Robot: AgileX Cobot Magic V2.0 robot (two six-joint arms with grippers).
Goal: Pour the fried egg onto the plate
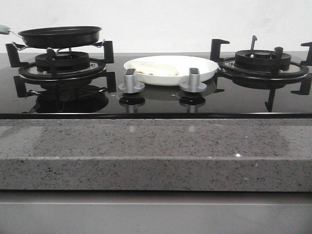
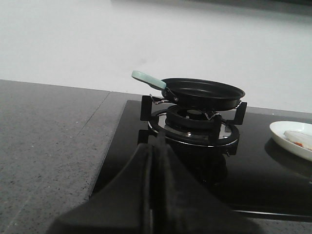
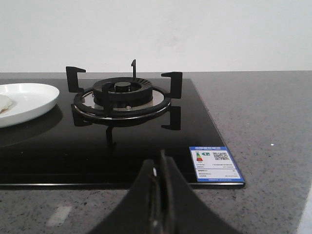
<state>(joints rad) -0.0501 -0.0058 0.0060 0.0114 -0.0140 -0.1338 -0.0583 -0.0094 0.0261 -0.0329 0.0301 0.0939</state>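
The fried egg (image 1: 155, 68) lies flat in the white plate (image 1: 207, 68), which sits on the black hob between the two burners. A strip of the egg (image 2: 298, 138) and the plate's rim (image 2: 280, 139) show in the left wrist view. The plate (image 3: 34, 100) also shows in the right wrist view, with an edge of the egg (image 3: 3, 104). My left gripper (image 2: 155, 146) is shut and empty, back from the left burner. My right gripper (image 3: 159, 165) is shut and empty, over the counter's front. Neither gripper shows in the front view.
A black frying pan (image 1: 59, 36) with a pale green handle (image 2: 146, 79) rests on the left burner (image 1: 62, 63). The right burner (image 1: 263, 61) carries nothing. Two silver knobs (image 1: 131, 81) stand in front of the plate. A blue label (image 3: 215, 164) marks the hob's corner.
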